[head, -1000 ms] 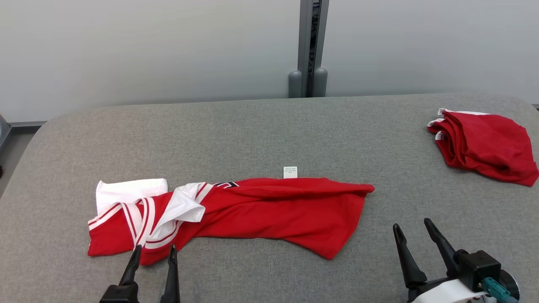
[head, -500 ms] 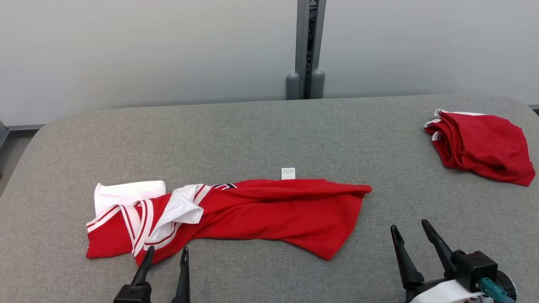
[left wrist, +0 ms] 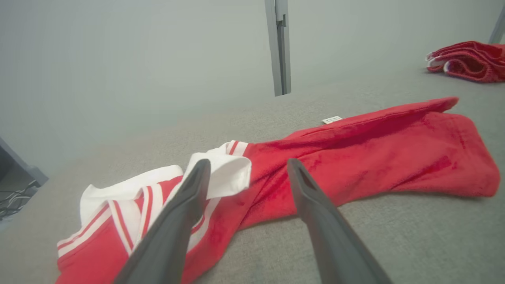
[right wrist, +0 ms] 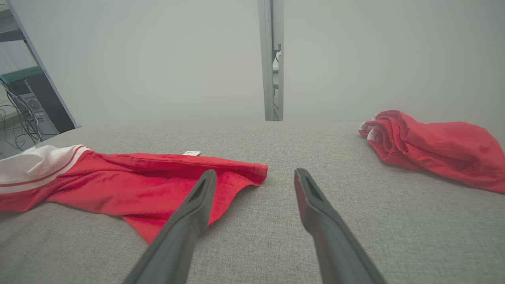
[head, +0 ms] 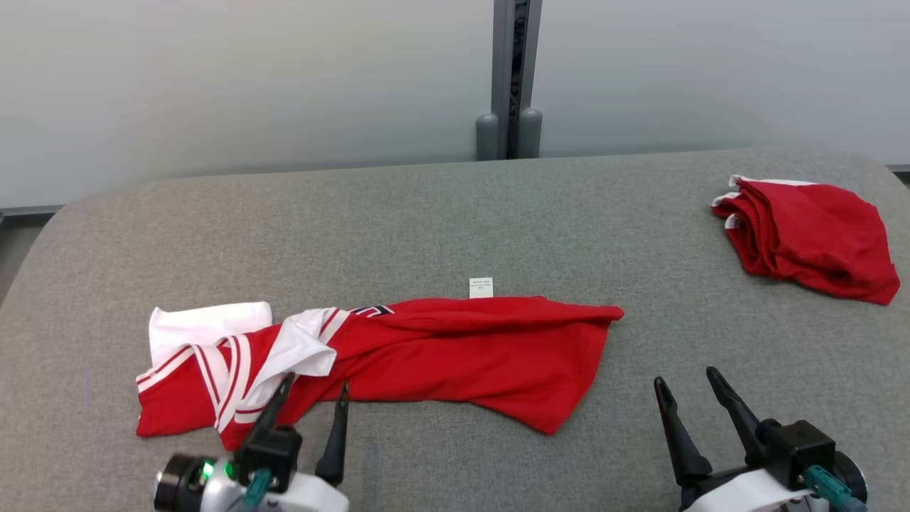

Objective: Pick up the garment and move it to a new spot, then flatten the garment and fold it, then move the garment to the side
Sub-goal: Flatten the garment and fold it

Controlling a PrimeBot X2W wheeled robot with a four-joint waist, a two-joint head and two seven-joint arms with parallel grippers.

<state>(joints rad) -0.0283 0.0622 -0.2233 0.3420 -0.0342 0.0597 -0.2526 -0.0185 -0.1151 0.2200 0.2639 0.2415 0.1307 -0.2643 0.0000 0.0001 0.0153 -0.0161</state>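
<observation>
Now, left fingers point(head: 335, 434) apart, empty, at near edge of red garment point(head: 455, 348); right fingers point(head: 675, 430) likewise apart.

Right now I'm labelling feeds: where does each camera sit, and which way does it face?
Head view: on the head, looking forward and down at the grey fabric table and long red-and-white garment; left tool, right tool below.
Left wrist view: wrist-mounted, along its open fingers toward the garment's striped end.
Right wrist view: likewise, past its fingers toward the crumpled red cloth pile.
Wrist views share the small white tag.
</observation>
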